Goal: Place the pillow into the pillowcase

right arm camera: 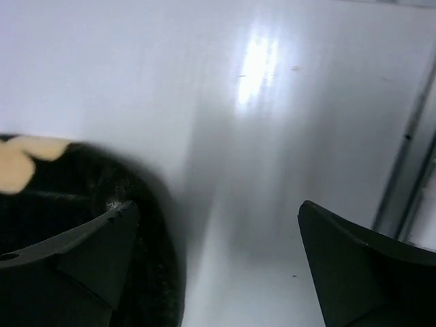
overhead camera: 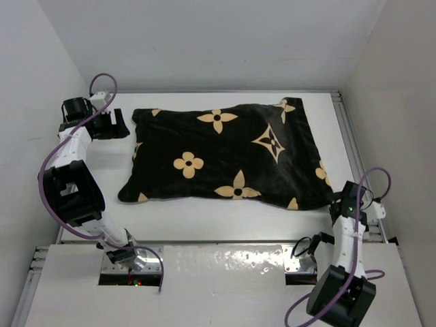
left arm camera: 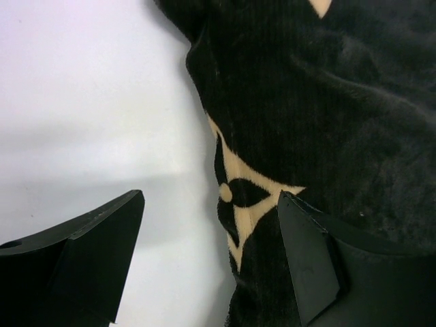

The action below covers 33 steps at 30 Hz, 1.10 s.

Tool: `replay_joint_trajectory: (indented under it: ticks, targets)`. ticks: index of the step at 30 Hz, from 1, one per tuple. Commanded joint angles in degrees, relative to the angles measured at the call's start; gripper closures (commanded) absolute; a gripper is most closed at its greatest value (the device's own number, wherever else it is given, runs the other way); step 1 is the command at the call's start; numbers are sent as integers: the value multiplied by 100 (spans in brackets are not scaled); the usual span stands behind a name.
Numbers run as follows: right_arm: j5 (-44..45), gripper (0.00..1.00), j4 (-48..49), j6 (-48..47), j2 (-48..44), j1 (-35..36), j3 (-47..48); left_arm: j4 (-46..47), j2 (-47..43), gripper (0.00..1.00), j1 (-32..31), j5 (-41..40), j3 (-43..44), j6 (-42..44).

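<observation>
Across the middle of the table [overhead camera: 204,216] the pillowcase [overhead camera: 225,153] lies plump with no white showing, so the pillow is most likely wholly inside it. At its far left corner the left gripper [left arm camera: 211,197] hangs with fingers spread, one over the fabric edge and one over bare table, gripping nothing. By the near right corner the right gripper [right arm camera: 216,208] is also wide apart and empty, one finger beside the fabric, which fits a job nearly done.
</observation>
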Motion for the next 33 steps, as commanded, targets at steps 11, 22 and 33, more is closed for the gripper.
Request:
replay_joint_trajectory:
  ticks: [11, 22, 33]
  targets:
    - [-2549, 1, 290, -2493, 1038, -314, 2412, -220, -513, 22, 548, -99, 341, 308]
    - [-3124, 1, -1269, -3020, 1930, -314, 3989, -334, -1313, 22, 865, -627, 8, 343]
    - [-3624, 1, -1075, -3232, 1648, -182, 3619, -659, -1990, 21, 874, -697, -511, 519]
